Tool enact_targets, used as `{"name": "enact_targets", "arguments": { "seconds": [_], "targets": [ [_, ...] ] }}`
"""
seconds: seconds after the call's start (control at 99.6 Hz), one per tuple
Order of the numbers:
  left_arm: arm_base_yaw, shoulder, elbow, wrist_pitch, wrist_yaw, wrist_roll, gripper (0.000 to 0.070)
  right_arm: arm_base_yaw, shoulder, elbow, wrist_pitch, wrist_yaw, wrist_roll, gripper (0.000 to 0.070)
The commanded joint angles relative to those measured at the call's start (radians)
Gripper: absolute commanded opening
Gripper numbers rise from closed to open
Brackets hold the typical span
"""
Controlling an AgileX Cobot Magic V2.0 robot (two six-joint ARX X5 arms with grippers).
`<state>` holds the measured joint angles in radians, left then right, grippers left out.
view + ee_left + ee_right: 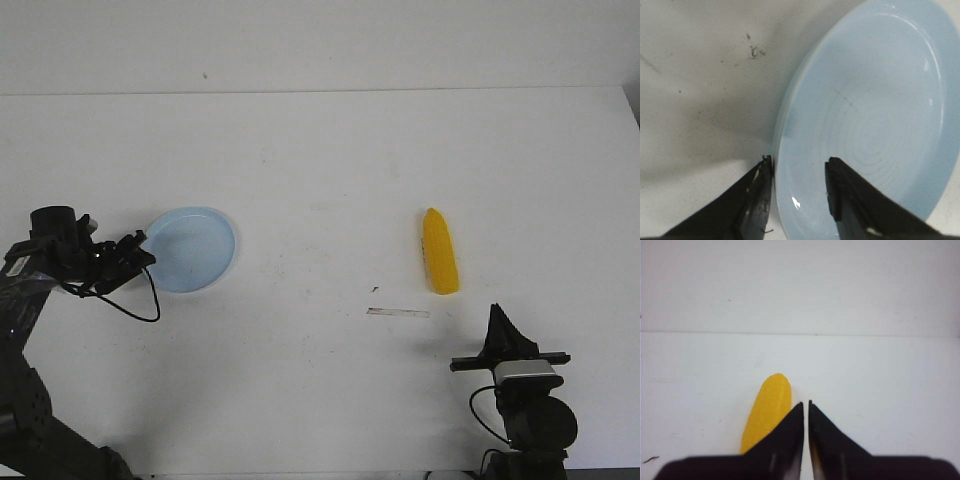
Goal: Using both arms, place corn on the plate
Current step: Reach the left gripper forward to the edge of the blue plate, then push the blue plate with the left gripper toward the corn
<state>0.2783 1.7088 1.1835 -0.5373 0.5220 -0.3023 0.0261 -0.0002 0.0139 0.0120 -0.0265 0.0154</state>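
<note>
Operator: Fingers (760, 200) of the left gripper (797, 200) straddle the round pale-blue plastic plate's rim (785, 125), apparently gripping; right gripper (806, 435) pressed together, empty.

Technician: Bright yellow toy corn cob (439, 263) lies on the white table (320, 170), uncollected. Next: open right, grasp it.

Corn (439, 264): bright yellow-orange cob, finely bumpy skin, lay flat on the right side of the table, lengthwise away from the robot, tapered end farthest.
Plate (190, 249): round, shallow, pale blue, faint concentric rings inside, sat empty on the left side.
Spacing: the two lay well apart.
</note>
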Motion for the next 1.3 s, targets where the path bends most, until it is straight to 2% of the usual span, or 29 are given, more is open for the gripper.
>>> {"name": "enact_targets", "arguments": {
  "seconds": [0.0,0.683,0.743,0.843,0.903,1.174,1.295],
  "targets": [
    [0.002,0.024,0.016,0.006,0.002,0.01,0.0212,0.002,0.002,-0.002,0.011,0.0,0.01,0.0015],
    [-0.014,0.054,0.016,0.022,0.002,0.013,0.0202,0.002,0.002,-0.002,0.011,0.0,0.01,0.0015],
    [-0.017,0.056,0.016,0.023,0.002,0.014,0.018,0.002,0.002,-0.002,0.011,0.0,0.01,0.0015],
    [-0.018,0.06,0.015,0.024,0.002,0.014,0.0038,0.002,0.002,-0.002,0.011,0.0,0.01,0.0015],
    [-0.019,0.061,0.015,0.024,0.002,0.014,0.0,0.002,0.002,-0.002,0.011,0.0,0.01,0.0014],
    [-0.026,0.051,0.015,0.011,0.005,0.006,0.0001,0.002,0.002,-0.002,0.011,0.0,0.01,0.0015],
    [-0.049,0.015,0.016,0.009,0.046,-0.002,0.0001,0.002,0.002,-0.002,0.011,0.0,0.01,0.0014]
  ]
}}
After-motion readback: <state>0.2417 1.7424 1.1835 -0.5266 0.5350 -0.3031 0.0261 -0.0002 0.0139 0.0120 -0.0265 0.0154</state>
